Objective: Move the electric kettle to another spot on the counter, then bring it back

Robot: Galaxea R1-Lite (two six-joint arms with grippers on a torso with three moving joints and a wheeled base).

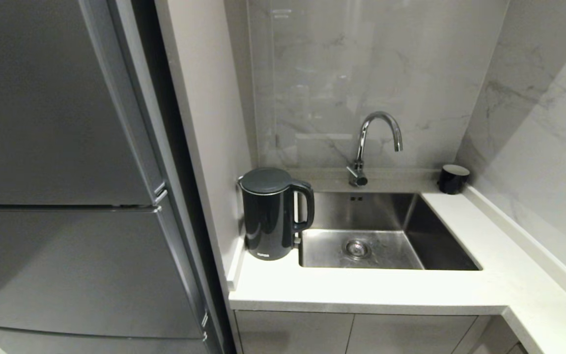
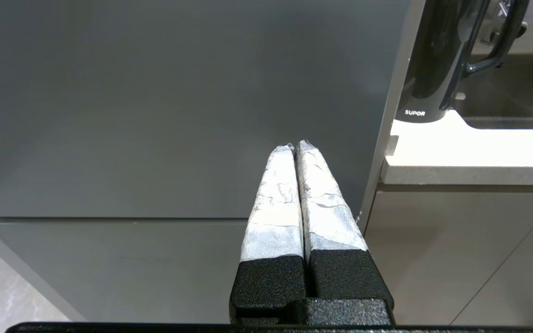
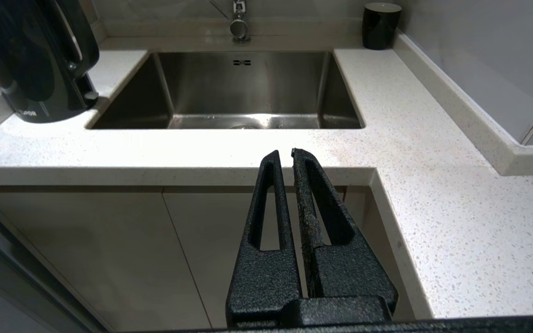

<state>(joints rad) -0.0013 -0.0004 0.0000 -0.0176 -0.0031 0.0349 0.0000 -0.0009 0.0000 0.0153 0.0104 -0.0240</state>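
Observation:
The electric kettle [image 1: 270,214] is a glossy black jug with a flat lid. It stands upright on the counter [image 1: 361,290] at the left end, against the side panel, its loop handle toward the sink. It also shows in the left wrist view [image 2: 437,60] and the right wrist view [image 3: 30,60]. Neither arm appears in the head view. My left gripper [image 2: 296,145] is shut and empty, held before the grey fridge front, short of the counter. My right gripper [image 3: 285,155] is shut and empty, below the counter's front edge [image 3: 155,171], in front of the sink.
A steel sink [image 1: 410,221] with a curved tap [image 1: 369,142] is set in the counter right of the kettle. A small black cup [image 1: 452,178] stands in the back corner. A tall grey fridge [image 1: 67,196] fills the left. The counter runs on along the right wall [image 3: 456,194].

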